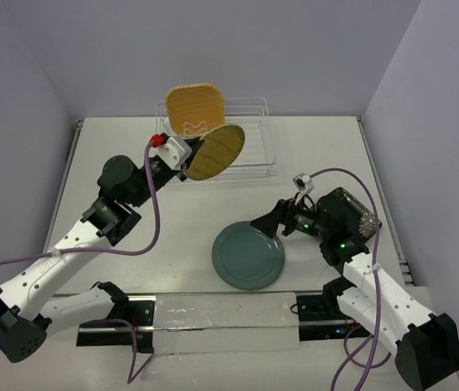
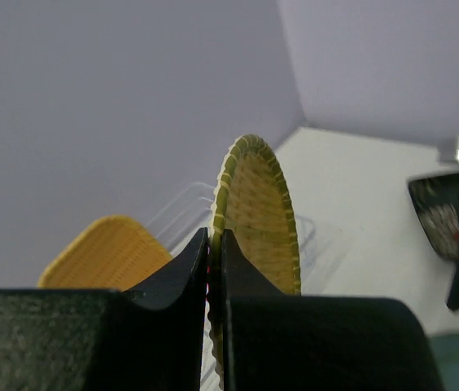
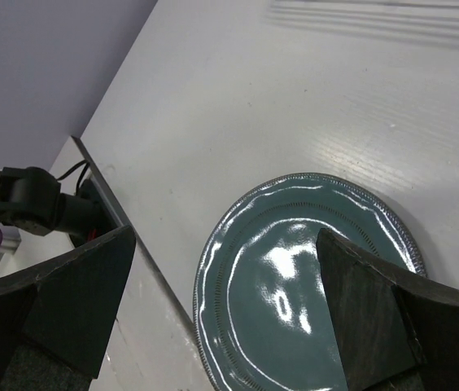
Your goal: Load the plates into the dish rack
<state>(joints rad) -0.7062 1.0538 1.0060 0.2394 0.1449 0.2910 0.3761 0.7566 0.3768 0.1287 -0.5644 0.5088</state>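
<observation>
**Inspector:** Report the condition of the left gripper [image 2: 215,236].

**Technician:** The jaws are nearly closed and clamp the rim of the small round yellow plate [image 2: 258,212]. The plate stands on edge between the two fingers. Its woven-grid face extends up and forward past the fingertips.

**Inspector:** Where is the dish rack [image 1: 255,107] in relation to that gripper?

**Technician:** It is directly beyond the fingertips. In the top view the held plate overlaps the near left part of the rack. Contact between plate and wire cannot be determined. The orange-tan plate [image 1: 196,110] stands upright in the rack, ahead of the fingers and to their left in the wrist view.

**Inspector:** Report the condition of the right gripper [image 3: 225,244].

**Technician:** The jaws are spread fully apart. Nothing is between them, and no object is held.

**Inspector:** Which object is nearest to it?

**Technician:** The teal plate [image 3: 311,293]. It lies flat on the table [image 3: 278,106], below the gripper. In the wrist view it shows through the gap between the two fingers, and its far rim sits just ahead of the fingertips. The fingers appear to be clear of the plate.

**Inspector:** Are there other plates?

**Technician:** One. The dark square plate [image 1: 366,222] lies on the table behind the right gripper, under the wrist. The arm covers most of it. It is well apart from the rack.
</observation>
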